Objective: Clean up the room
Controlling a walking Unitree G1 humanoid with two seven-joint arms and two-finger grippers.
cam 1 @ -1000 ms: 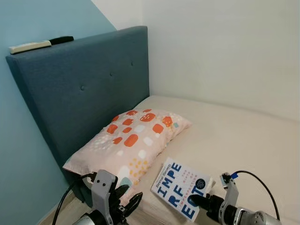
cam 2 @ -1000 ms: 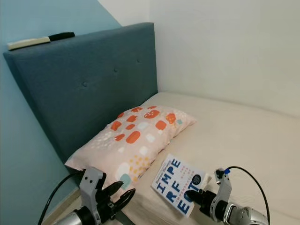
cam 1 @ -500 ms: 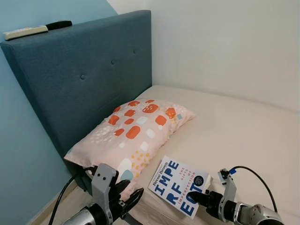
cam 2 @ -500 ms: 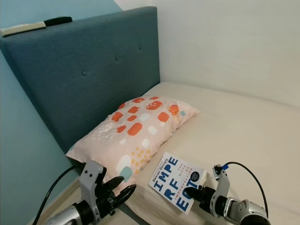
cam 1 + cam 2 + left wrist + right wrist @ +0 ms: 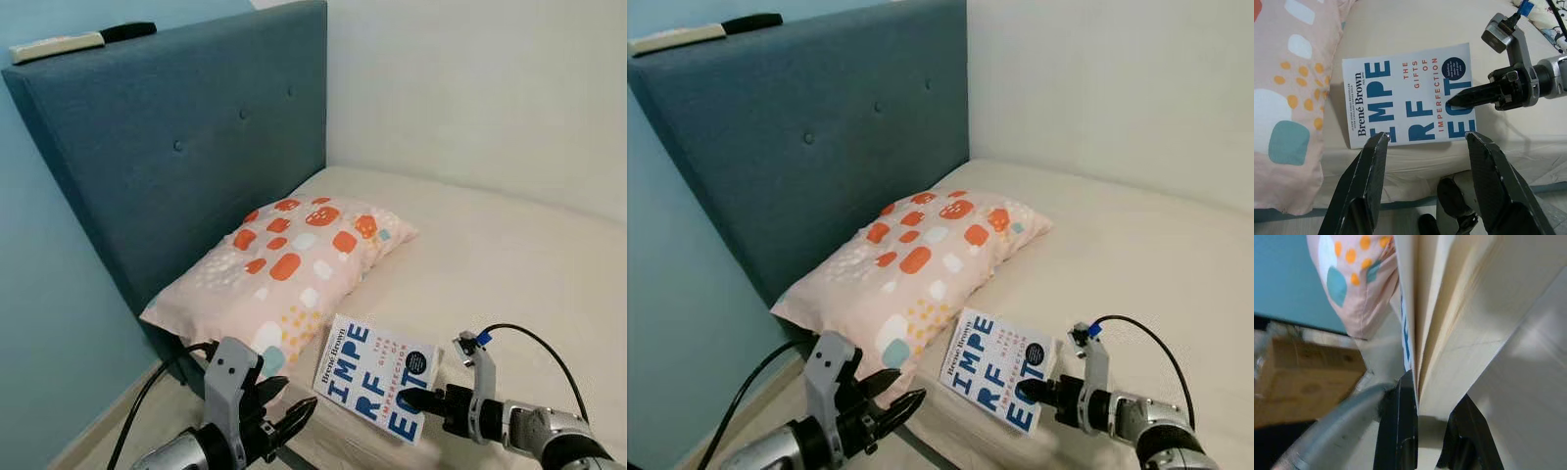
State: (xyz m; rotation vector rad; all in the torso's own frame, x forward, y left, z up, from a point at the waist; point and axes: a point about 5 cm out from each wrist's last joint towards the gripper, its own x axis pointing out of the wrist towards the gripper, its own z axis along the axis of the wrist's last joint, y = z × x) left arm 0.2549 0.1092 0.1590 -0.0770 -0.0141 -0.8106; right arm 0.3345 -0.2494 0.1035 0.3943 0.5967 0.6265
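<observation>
**Gripping the book by one edge, so watch the tilt**

Starting nearest you: your left gripper (image 5: 279,423) hangs spread and empty at the bed's edge. Your right gripper (image 5: 416,399) is pinched on the book (image 5: 377,384), which sits at the mattress (image 5: 509,264) edge beside the pillow (image 5: 284,274). It's only got the book's lower edge, so I'd guess the book droops or slides out if you lift quick. Way back, a brush sits atop the headboard (image 5: 186,147).

Pillow (image 5: 289,269) pink, orange-white-teal blotches; book (image 5: 378,376) white, blue lettering; headboard (image 5: 176,147) dark blue; bedsheet (image 5: 509,264) cream.
</observation>
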